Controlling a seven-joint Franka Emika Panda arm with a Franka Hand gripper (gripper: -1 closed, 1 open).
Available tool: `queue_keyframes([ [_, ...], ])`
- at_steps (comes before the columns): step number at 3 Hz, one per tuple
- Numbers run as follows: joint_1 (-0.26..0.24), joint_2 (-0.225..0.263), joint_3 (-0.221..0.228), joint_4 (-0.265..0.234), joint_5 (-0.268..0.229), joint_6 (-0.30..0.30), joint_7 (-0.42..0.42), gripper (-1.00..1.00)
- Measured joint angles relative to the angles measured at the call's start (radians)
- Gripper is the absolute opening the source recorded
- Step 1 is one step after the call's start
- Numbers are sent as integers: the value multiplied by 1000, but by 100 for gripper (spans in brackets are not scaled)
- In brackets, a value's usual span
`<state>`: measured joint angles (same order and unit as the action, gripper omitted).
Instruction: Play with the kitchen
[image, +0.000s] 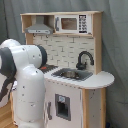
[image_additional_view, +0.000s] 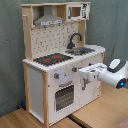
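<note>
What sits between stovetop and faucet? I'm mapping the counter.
Only the sink, in the second exterior view, between stovetop and faucet.

The first exterior view stands close behind the white robot arm (image: 25, 82), whose bulk fills the first exterior view's left, and looks at the sink end of the large white and light-wood toy kitchen (image: 75, 75). The second exterior view sits farther back, facing the kitchen's (image_additional_view: 57, 65) stove corner and oven front. Both exterior views share the black faucet (image: 84, 59) (image_additional_view: 74, 39), grey hood and microwave shelf.
</note>
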<state>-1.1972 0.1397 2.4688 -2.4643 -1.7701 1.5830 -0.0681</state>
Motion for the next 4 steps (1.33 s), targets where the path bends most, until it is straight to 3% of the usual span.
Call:
queue_keyframes([
  [1, -33, 71, 0, -38, -47, 0, -47, 100],
  [2, -92, 102, -3, -105, -92, 13, -67, 100],
  [4, -192, 91, -64, -127, -220, 129, -68, 100],
])
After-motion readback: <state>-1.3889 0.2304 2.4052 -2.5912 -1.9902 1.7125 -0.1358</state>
